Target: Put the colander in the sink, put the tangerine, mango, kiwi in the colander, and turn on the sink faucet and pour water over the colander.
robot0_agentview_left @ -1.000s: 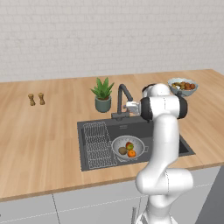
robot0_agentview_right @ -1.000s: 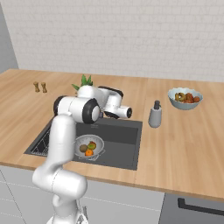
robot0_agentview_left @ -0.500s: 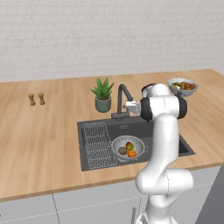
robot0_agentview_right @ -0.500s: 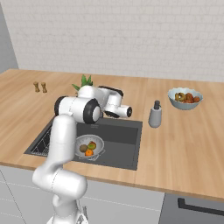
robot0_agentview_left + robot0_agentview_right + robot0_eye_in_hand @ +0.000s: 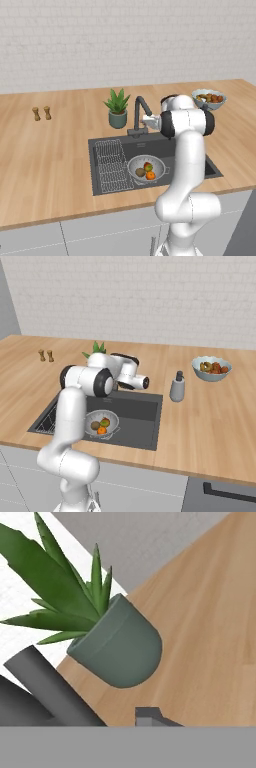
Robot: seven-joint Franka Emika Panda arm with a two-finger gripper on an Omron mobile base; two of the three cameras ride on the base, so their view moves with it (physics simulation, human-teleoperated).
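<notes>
glossy white jointed arm (image 5: pixel 189 165) with dark joint bands.

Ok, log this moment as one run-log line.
stage: faucet step | gripper: at sink faucet, grip unclear | colander: in sink, holds tangerine, mango, kiwi | water: none

1. A kitchen: a long wooden worktop (image 5: pixel 55 150) runs along a white brick wall (image 5: pixel 125 40).
2. A dark sink (image 5: pixel 200 167) with a faucet (image 5: pixel 140 116) is set into it.
3. Grey cabinets (image 5: pixel 100 235) sit below.
4. A fruit bowl (image 5: pixel 211 368), soap pump (image 5: pixel 176 387), potted plant (image 5: pixel 118 109) and two shakers (image 5: pixel 41 113) stand on top.
</notes>
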